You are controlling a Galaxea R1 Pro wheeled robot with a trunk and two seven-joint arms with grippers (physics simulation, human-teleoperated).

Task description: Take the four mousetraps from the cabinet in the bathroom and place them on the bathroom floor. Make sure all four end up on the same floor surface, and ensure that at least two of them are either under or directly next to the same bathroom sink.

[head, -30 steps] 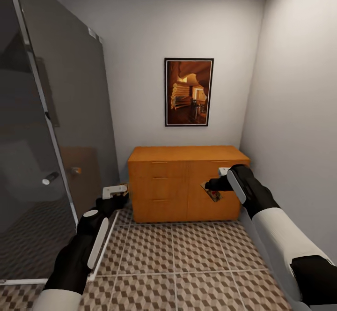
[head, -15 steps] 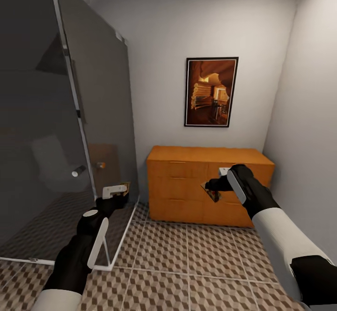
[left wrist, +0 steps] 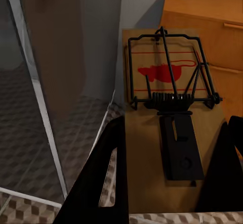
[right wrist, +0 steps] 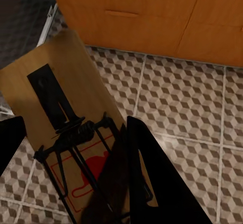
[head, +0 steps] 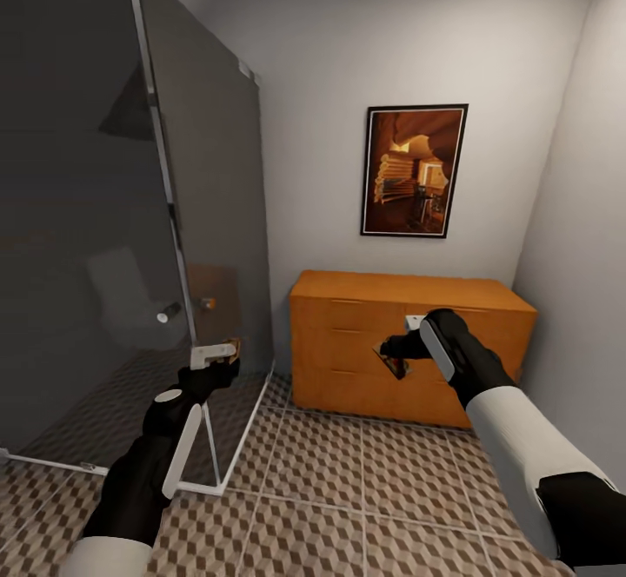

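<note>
**A trap in each claw, cabinet ahead**

I have one trap [left wrist: 169, 128] clamped in my left claw [head: 217, 361]. Through that wrist camera its long axis runs straight out along the fingers [left wrist: 98, 183]: the black plate end sits between them and the wire bar and red-printed end point away, toward the cabinet [head: 409, 342] and the glass shower wall [head: 130, 212]. The board lies flat, face up to the camera, with the fingers closed on its two long edges.

My right claw [head: 396, 355] is closed on the second trap [right wrist: 71, 133]. Here the red print and spring end lie back between the fingers [right wrist: 152, 183], and the black plate end juts out beyond the tips, aimed down at the floor [right wrist: 177, 97] just in front of the cabinet's drawer fronts. In the head view this trap shows as a small tilted brown tab at the claw tips, in front of the cabinet.

Both arms are raised and bent at the elbow, forearms reaching forward, claws held well above the tiles. The left claw hangs near the shower's corner post, the right one before the cabinet.

Since a second ago the whole head view has swung: the cabinet and the picture [head: 414, 170] now sit further right and the shower glass takes up more of the left. My arms hold the same pose, with the traps still gripped.
</note>
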